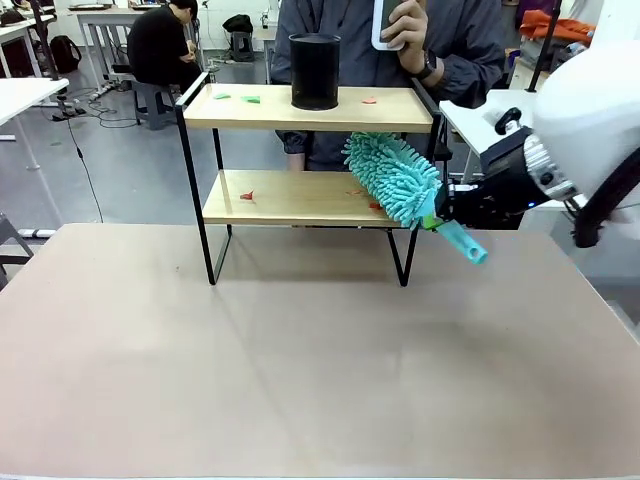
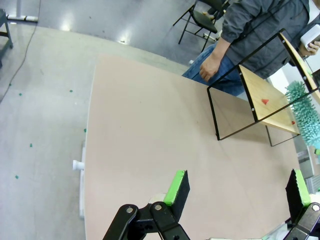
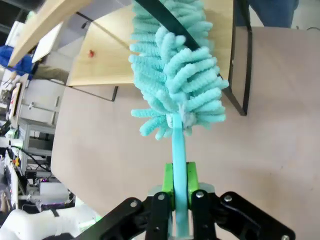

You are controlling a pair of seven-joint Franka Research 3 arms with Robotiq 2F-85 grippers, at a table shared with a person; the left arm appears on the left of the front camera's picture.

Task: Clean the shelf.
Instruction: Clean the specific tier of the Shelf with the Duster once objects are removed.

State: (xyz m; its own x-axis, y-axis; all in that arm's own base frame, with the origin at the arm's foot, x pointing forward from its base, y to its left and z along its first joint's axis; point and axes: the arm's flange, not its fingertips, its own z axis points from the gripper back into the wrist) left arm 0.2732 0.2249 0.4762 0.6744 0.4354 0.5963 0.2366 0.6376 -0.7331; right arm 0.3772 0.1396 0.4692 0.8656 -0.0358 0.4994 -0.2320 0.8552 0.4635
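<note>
- Closest to us, the right gripper (image 3: 181,187) has its two green pads pinched tight on the teal handle of a duster (image 3: 175,75). The handle runs straight up between the fingers, and the fluffy head sits just ahead of the fingertips.
- Directly ahead of that gripper stands the shelf (image 1: 300,108). The duster head rests against its near right end at the level of the lower board, and a black frame bar crosses over the head in the right wrist view.
- Our left gripper (image 2: 237,190) hangs with its jaws spread wide and nothing between them, over the bare table (image 2: 150,125). The shelf is well ahead of it and off to one side.
- Small red scraps (image 1: 247,195) lie on the lower board, beyond the duster head from the right gripper. Green scraps (image 1: 250,99) and another red bit lie on the top board, either side of a black pot (image 1: 315,70).
- A person stands past the shelf from both grippers, with one hand (image 1: 405,30) raised and holding something white.
- We judge the shelf to be light: stiff wooden boards in a thin wire frame on narrow legs, so a firm sweep could slide or tip it.
- If it needs steadying, we would take it by a corner post or the top rail, not by a board edge.
- The duster head looks soft and should give against the frame, so we would keep the strokes gentle.
</note>
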